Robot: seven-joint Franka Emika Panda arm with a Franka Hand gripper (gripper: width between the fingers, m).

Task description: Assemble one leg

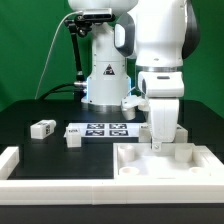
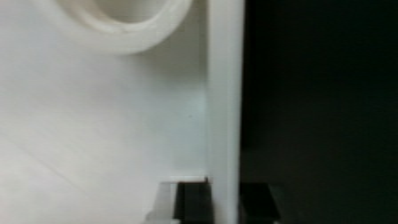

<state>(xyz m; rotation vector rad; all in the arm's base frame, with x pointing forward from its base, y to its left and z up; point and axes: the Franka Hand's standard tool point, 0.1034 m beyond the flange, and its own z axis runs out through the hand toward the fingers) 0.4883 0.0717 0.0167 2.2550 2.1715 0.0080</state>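
The arm stands upright over the tray [image 1: 128,160], with the gripper [image 1: 157,143] lowered onto it, toward the exterior view's right. The tray rests on the black table [image 1: 25,142].

Gripper state: in the wrist view, the two dark fingers [image 2: 191,203] sit on either side of a thin upright wall [image 2: 224,100] of the tray. The wall fills the narrow gap between them. The jaws appear to be clamped on this wall, though the picture is too blurred to confirm firm pad contact. A round socket [image 2: 111,22] shows in the tray floor on one side of the wall. Bare black table shows on the other side.

Leg position: the leg [image 1: 42,128] lies on the table at the exterior view's left, well apart from the gripper and the tray. Its tagged face is turned toward the camera. Nothing is touching it.

A second small white block [image 1: 72,137] lies just beside the end of the marker board [image 1: 100,129] that is nearer the leg. The marker board lies flat between the leg and the gripper.
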